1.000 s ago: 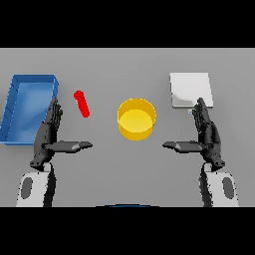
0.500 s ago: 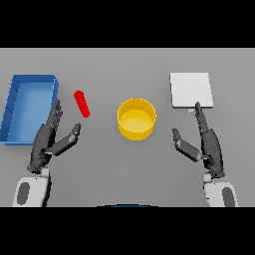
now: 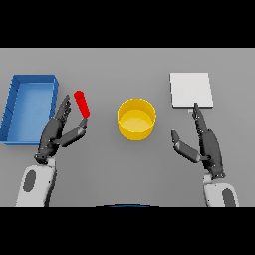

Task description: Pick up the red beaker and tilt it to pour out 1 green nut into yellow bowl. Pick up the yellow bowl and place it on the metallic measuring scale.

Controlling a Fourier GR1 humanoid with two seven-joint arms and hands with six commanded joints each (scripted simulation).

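The setting is a laboratory-style test bench. The work surface is a plain grey table [image 3: 124, 69] with no domestic furnishings. A metallic measuring scale [image 3: 191, 89], flat and square, lies at the far right. A red beaker [image 3: 81, 103], narrow and tube-like, lies left of centre. A yellow bowl [image 3: 136, 119] stands at centre. A blue open tray [image 3: 30, 107] sits at the far left.

Two dark grey hands, left hand [image 3: 56, 134] lower left of frame, right hand [image 3: 205, 144] lower right, matte segmented fingers and thumbs. White rounded forearm shells, each with a grey oval inset panel.
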